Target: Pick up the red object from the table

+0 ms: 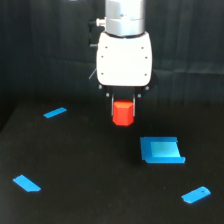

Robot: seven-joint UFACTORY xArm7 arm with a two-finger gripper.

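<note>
I see my claw (123,100) clamped tight on the red object (123,113), holding it up above the middle of the black table (90,170), with four blue pieces lying nearer the side edges and front corners.

Lab rig, black backdrop, black table (90,200)

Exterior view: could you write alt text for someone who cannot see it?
A white robot gripper holds a red object between its fingers, apparently raised above a black table. Four blue pieces lie scattered around it.
</note>
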